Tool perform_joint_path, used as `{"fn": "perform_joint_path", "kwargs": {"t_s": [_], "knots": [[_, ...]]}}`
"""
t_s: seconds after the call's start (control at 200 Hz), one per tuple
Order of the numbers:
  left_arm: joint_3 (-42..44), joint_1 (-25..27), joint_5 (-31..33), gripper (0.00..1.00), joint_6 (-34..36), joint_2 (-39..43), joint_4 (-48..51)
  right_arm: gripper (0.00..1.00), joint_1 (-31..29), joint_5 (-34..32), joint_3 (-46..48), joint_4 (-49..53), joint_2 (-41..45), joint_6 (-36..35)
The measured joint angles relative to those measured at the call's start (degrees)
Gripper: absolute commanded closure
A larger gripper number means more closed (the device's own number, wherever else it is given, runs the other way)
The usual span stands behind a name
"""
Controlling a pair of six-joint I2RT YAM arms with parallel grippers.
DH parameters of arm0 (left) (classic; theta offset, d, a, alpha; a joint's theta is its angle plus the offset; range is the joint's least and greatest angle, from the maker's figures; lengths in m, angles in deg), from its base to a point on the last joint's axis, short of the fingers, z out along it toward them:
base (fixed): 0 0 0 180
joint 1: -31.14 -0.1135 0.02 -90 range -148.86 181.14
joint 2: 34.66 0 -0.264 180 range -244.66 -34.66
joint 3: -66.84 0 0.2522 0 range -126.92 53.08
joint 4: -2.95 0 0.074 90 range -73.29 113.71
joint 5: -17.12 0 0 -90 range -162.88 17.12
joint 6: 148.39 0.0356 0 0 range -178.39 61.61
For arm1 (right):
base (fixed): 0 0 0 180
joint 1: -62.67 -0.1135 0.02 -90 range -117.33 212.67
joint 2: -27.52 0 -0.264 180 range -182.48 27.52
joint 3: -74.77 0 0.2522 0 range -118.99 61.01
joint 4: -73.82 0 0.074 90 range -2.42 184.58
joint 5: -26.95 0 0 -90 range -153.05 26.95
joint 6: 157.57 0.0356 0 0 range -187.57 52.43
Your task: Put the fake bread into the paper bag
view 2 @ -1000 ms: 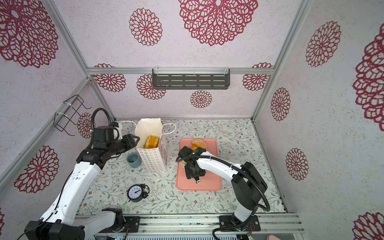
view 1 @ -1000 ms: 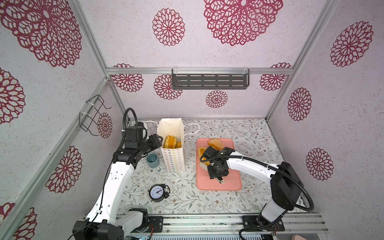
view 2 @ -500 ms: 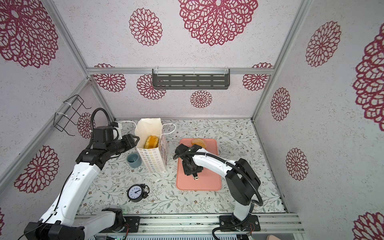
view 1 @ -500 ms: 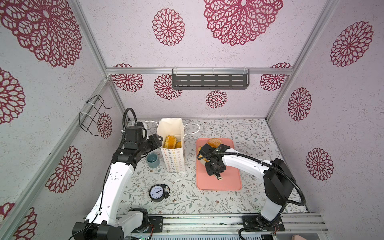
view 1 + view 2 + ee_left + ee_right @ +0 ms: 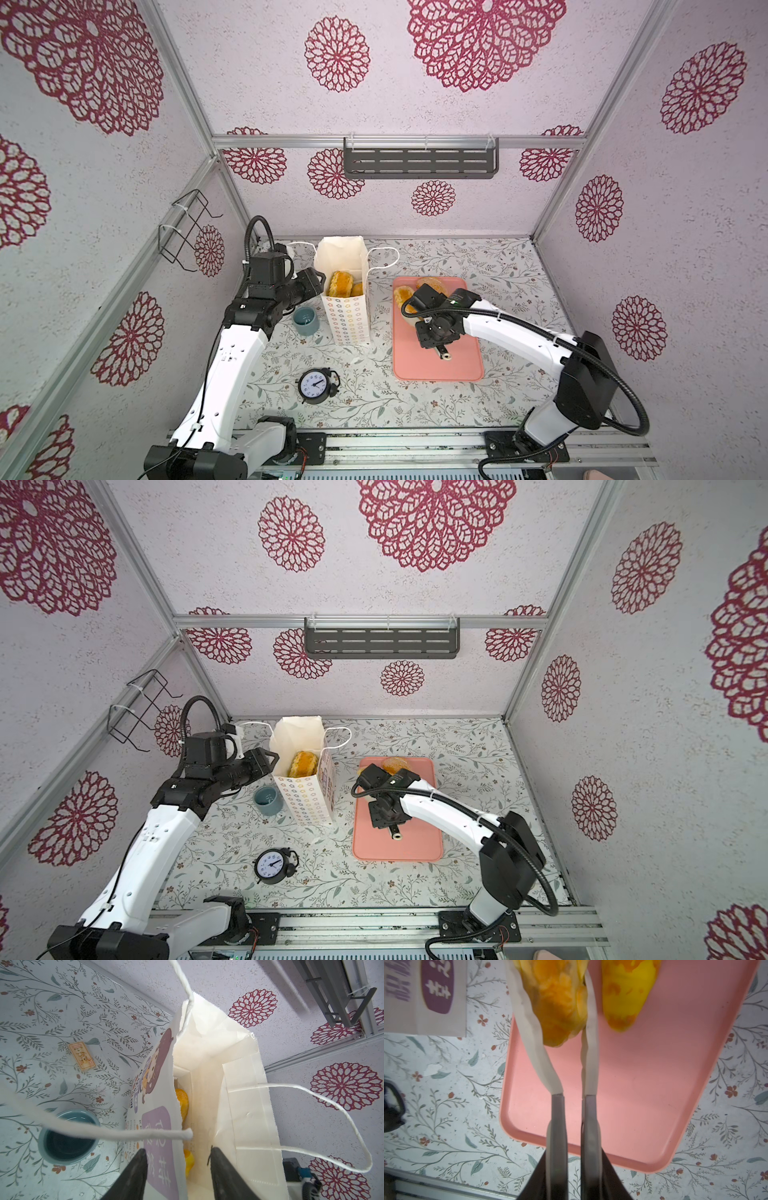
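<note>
The white paper bag [image 5: 347, 316] [image 5: 305, 800] stands open left of the pink tray [image 5: 440, 361], and fake bread [image 5: 340, 282] [image 5: 181, 1101] lies inside it. My left gripper [image 5: 178, 1150] is open and straddles the bag's printed wall near the rim, one finger outside and one inside. At the tray's far left, my right gripper [image 5: 553, 985] is shut on a ridged orange-yellow roll [image 5: 560, 1007], its white pads bent round it. A yellow loaf [image 5: 627, 991] lies beside that roll. A round bun [image 5: 432, 284] [image 5: 395, 764] sits at the tray's far edge.
A teal cup [image 5: 305, 321] [image 5: 66, 1138] stands just left of the bag. A black alarm clock [image 5: 316, 385] sits near the front. A small tan card-like piece [image 5: 82, 1057] lies on the floral table. A grey shelf [image 5: 419, 163] hangs on the back wall, a wire rack [image 5: 183, 232] on the left wall.
My right gripper has risen a little and its jaws have closed onto the ridged roll. The left arm and the bag have not moved.
</note>
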Motion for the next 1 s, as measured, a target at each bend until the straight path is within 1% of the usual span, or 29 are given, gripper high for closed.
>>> {"fn": "perform_joint_path", "kwargs": {"t_s": [0.155,0.34,0.58,0.715,0.856,1.001], "knots": [[-0.2,0.0,0.0,0.51,0.0,0.0,0.1,0.71,0.7,0.8,0.1,0.5,4.7,0.7],[-0.9,0.0,0.2,0.54,0.0,0.0,0.2,0.71,2.8,1.7,-1.0,2.2,8.2,1.0],[-1.3,0.0,0.2,0.63,0.0,0.0,0.4,0.71,5.8,3.6,-4.7,3.5,11.0,0.9],[-1.5,0.0,0.2,0.68,-0.2,0.0,0.4,0.71,7.2,3.8,-8.2,4.7,11.9,0.9],[-1.5,0.0,0.2,0.72,-0.3,0.2,0.5,0.71,7.6,3.8,-14.1,5.6,12.0,0.8],[-1.5,0.0,0.2,0.72,-0.5,0.4,0.6,0.72,7.6,5.1,-19.9,5.1,12.0,0.3]]}}
